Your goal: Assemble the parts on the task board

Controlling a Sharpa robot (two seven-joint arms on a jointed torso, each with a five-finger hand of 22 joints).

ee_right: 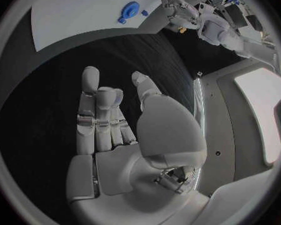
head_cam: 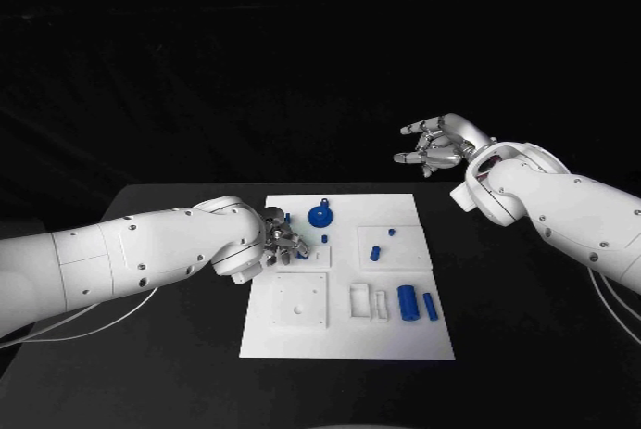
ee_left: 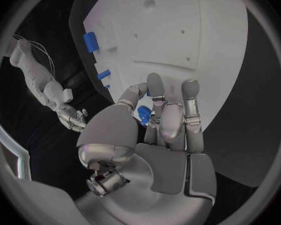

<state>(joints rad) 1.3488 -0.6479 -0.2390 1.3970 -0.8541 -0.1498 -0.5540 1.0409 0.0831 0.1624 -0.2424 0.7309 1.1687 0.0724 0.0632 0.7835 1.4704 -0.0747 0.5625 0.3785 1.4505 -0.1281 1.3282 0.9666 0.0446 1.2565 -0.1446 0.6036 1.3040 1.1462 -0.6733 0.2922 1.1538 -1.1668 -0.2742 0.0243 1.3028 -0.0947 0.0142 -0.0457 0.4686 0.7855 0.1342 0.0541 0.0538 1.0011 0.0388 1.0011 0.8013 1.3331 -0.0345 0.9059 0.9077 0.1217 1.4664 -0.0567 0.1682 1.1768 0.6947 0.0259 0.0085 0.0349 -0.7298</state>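
The white task board [head_cam: 350, 341] lies mid-table. My left hand [head_cam: 281, 240] hovers low over its left side, fingers curled. Between thumb and fingers it pinches a small blue part [ee_left: 143, 115]. A round blue part with a knob [head_cam: 320, 215] stands near the board's far edge, also seen from the right wrist [ee_right: 129, 9]. A small blue peg [head_cam: 325, 238] stands just beside my left hand. Two blue cylinders [head_cam: 408, 302] [head_cam: 430, 306] lie side by side on the near right. My right hand [head_cam: 434, 144] is raised beyond the table's far right corner, fingers partly curled, holding nothing [ee_right: 125, 135].
A raised white square with holes [head_cam: 301, 299] sits on the board's near left. Another white square [head_cam: 395, 246] carries two small blue pegs [head_cam: 375, 253]. White slotted blocks [head_cam: 360, 299] lie left of the cylinders. Black table [head_cam: 534, 355] surrounds the board.
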